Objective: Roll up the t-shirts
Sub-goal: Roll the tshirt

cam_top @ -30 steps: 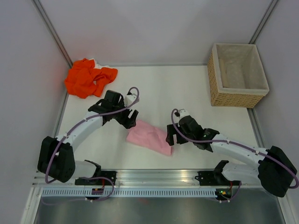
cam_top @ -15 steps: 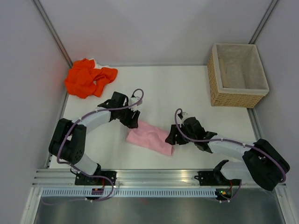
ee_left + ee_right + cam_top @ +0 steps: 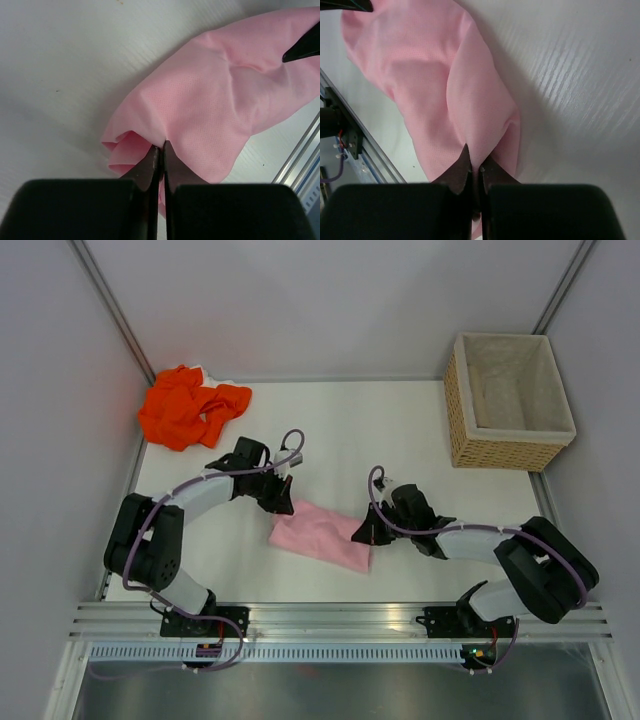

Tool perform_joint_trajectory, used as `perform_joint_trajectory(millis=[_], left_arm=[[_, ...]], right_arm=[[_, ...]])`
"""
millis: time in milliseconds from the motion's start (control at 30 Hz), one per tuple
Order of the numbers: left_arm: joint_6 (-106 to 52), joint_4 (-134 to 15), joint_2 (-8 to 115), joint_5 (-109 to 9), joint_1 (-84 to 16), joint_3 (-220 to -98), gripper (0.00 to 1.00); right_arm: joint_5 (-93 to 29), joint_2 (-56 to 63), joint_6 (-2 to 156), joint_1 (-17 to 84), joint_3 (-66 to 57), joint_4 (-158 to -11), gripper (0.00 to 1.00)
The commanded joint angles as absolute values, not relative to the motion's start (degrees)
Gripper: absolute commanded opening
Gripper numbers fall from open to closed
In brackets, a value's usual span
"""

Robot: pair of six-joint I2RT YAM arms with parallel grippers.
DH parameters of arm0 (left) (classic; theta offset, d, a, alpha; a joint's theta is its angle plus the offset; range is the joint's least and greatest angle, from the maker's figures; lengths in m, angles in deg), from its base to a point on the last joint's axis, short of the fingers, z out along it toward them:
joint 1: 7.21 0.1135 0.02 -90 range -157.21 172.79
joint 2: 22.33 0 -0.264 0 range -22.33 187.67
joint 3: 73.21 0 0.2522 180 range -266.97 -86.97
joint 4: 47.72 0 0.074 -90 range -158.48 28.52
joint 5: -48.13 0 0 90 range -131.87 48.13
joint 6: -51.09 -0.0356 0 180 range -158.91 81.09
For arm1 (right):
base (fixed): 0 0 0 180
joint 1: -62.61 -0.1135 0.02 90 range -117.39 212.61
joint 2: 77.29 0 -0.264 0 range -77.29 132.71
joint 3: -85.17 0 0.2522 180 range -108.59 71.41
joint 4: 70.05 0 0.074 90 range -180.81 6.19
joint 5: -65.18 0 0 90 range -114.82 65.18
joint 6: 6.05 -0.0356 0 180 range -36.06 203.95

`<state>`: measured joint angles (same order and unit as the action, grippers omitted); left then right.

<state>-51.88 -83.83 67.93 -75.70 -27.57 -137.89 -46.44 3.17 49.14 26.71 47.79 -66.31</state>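
Pink cloth is pinched by both claws: left gripper (image 3: 161,146) clamped on one end of the pink t-shirt (image 3: 318,534), right gripper (image 3: 475,162) on the other. It lies bunched on the table (image 3: 380,430) between the arms; the orange t-shirt (image 3: 190,406) sits crumpled far left.

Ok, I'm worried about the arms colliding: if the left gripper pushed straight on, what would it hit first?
The pink t-shirt it is pinching: the left gripper would plough into that cloth first. The right gripper sits further on, probably off-line.

Ends of the pink t-shirt (image 3: 322,532), out of sight under left pincer (image 3: 287,507) and right pincer (image 3: 363,536).
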Motion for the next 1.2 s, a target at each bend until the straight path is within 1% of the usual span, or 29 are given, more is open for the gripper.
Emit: perform_joint_trajectory(millis=[0,200,433,500,567,633,700,800,867,1000,1167], left_arm=[[-53.0,-85.1,65.1,-80.2,-24.8,-139.6,0.02],[-53.6,-85.7,63.7,-81.6,-22.9,-142.8,0.02],[-53.6,-88.1,66.1,-81.3,-20.0,-152.2,0.02],[-53.9,-91.3,65.2,-82.4,-19.6,-153.4,0.02],[-54.5,-93.2,62.8,-84.1,-19.6,-151.9,0.02],[-55.8,-93.9,60.8,-84.4,-19.6,-148.1,0.02],[-56.8,-94.4,60.1,-83.7,-19.6,-143.5,0.02],[-59.2,-95.5,59.8,-85.8,-19.5,-137.3,0.02],[-61.3,-95.2,59.2,-83.3,-19.9,-136.0,0.02],[-64.2,-96.5,59.1,-83.8,-20.4,-135.8,0.02],[-69.8,-100.5,60.7,-78.3,-22.1,-134.7,0.02]], right_arm=[[-51.1,4.3,49.0,29.5,43.6,-62.6,0.0],[-56.4,6.8,49.9,35.3,38.0,-63.7,0.0],[-58.1,11.5,53.9,37.9,24.9,-72.6,0.0],[-58.5,10.2,54.1,38.0,23.3,-74.8,0.0],[-58.7,8.4,53.5,38.0,24.2,-76.4,0.0],[-58.8,5.7,52.2,38.0,28.2,-75.8,0.0],[-59.1,3.0,48.7,38.0,34.6,-71.9,0.0],[-57.9,0.7,43.6,37.5,44.2,-67.1,0.0],[-57.3,0.6,41.3,36.5,49.6,-62.6,0.0],[-55.6,1.6,40.0,35.1,52.3,-59.9,0.0],[-54.6,1.5,40.4,35.1,51.7,-61.7,0.0]])
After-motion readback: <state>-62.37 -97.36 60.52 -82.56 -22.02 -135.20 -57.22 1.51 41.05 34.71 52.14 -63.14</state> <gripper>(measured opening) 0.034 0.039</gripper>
